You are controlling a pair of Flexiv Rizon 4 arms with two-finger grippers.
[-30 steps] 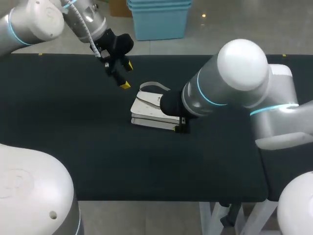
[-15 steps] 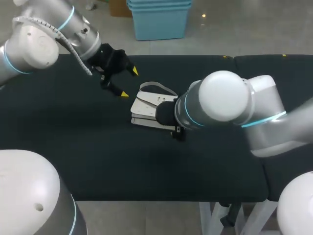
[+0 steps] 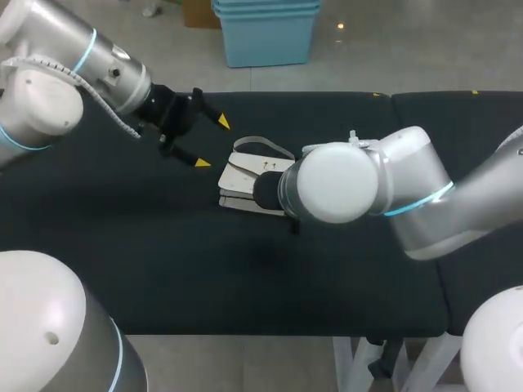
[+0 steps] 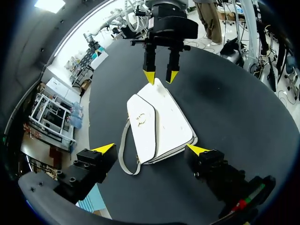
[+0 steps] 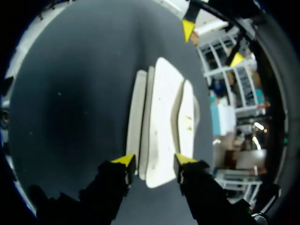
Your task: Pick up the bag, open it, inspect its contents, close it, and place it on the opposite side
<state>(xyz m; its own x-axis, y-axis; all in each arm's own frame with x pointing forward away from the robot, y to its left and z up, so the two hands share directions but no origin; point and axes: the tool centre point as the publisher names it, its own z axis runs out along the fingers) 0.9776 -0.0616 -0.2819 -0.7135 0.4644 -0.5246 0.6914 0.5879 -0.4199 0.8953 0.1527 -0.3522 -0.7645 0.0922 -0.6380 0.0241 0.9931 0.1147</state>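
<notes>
Closing on too little of the white bag (image 3: 245,184) is the main risk. The right gripper (image 5: 154,160) only straddles the bag's end, so I judge a lift could catch one layer or the flap and let the rest slip or swing. That gripper is partly spread with nothing held, a yellow tip at each side of that end; contact is unclear. The left gripper (image 4: 150,150) hangs spread wide and empty near the bag's strap (image 4: 123,150) end. The bag lies flat on the black table (image 3: 122,245).

Robotics lab, black worktable (image 3: 163,269), white left arm (image 3: 49,73), right arm (image 3: 343,184)
</notes>
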